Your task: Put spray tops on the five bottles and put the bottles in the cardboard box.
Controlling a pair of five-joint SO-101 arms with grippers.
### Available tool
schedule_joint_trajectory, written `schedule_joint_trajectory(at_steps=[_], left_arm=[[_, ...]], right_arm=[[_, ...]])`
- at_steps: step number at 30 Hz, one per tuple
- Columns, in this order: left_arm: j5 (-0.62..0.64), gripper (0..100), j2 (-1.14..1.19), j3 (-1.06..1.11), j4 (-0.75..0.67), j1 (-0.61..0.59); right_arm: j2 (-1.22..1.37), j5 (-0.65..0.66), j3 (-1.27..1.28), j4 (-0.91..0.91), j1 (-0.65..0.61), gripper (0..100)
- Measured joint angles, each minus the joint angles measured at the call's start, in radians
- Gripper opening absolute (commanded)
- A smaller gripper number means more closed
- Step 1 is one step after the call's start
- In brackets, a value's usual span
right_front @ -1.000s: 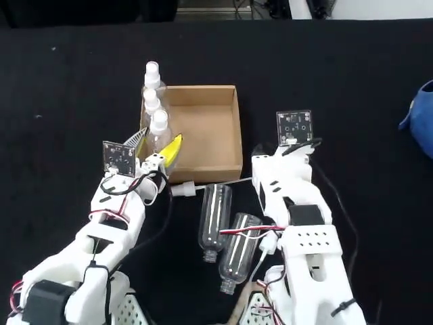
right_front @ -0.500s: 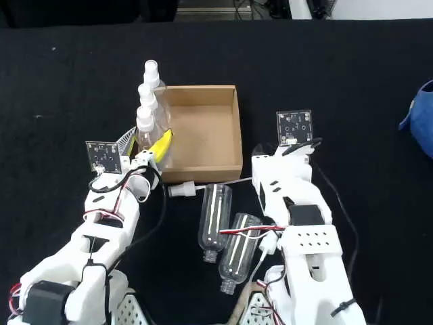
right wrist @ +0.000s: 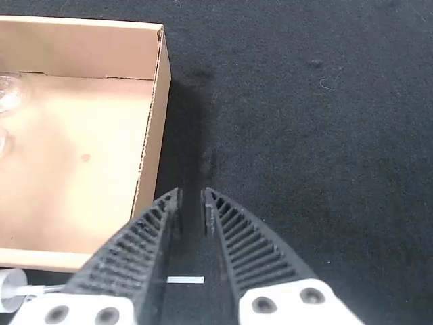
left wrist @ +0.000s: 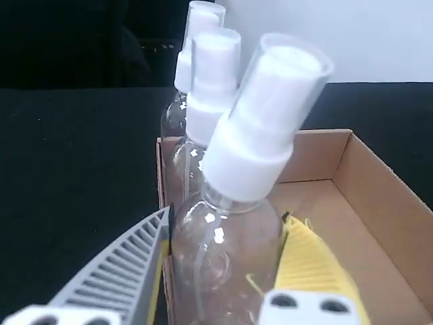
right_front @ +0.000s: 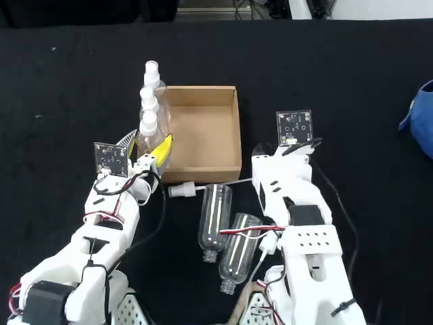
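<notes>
Compared with a second ago, we see the bottle (right_front: 149, 130) in the left jaws shifted sideways. It is now in line with the two capped bottles (right_front: 147, 95) at the left wall of the cardboard box (right_front: 238, 128). The jaws, one grey and one yellow, pinch its clear body from both sides. The right arm is unchanged. Its ribbed black jaws are almost pressed together with nothing between them, just beside the right wall of the box.

We judge that the third bottle is nearly placed and only the release is left. Two bare bottles (right_front: 215, 210) lie on the table between the arms, toward its near edge, and a loose spray top (right_front: 183, 190) lies in front of the box.

The bottles are of clear, glossy plastic, round with a narrow neck. The tops are white and stepped, and the loose one has a thin tube. The box is of matte brown cardboard, shallow and open. The table (right_front: 352, 81) has a black, dull cover.
</notes>
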Motion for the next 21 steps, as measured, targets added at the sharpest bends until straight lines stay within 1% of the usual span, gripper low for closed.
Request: schedule_joint_trajectory(at_steps=[4, 6, 14, 18, 21], left_arm=[[0.000, 19, 0.000, 0.000, 0.000, 0.000], [-0.003, 23, 0.000, 0.000, 0.000, -0.003], [-0.006, 24, 0.000, 0.000, 0.000, -0.006], [-0.006, 24, 0.000, 0.000, 0.000, -0.018], [-0.006, 24, 0.000, 0.000, 0.000, -0.028]], right_arm=[[0.000, 0.000, 0.000, 0.000, 0.000, 3.2], [0.000, 0.000, 0.000, 0.000, 0.000, 3.2], [0.000, 0.003, 0.000, 0.000, 0.000, 3.2], [0.000, 0.055, 0.000, 0.000, 0.000, 3.2], [0.000, 0.066, 0.000, 0.000, 0.000, 3.2]])
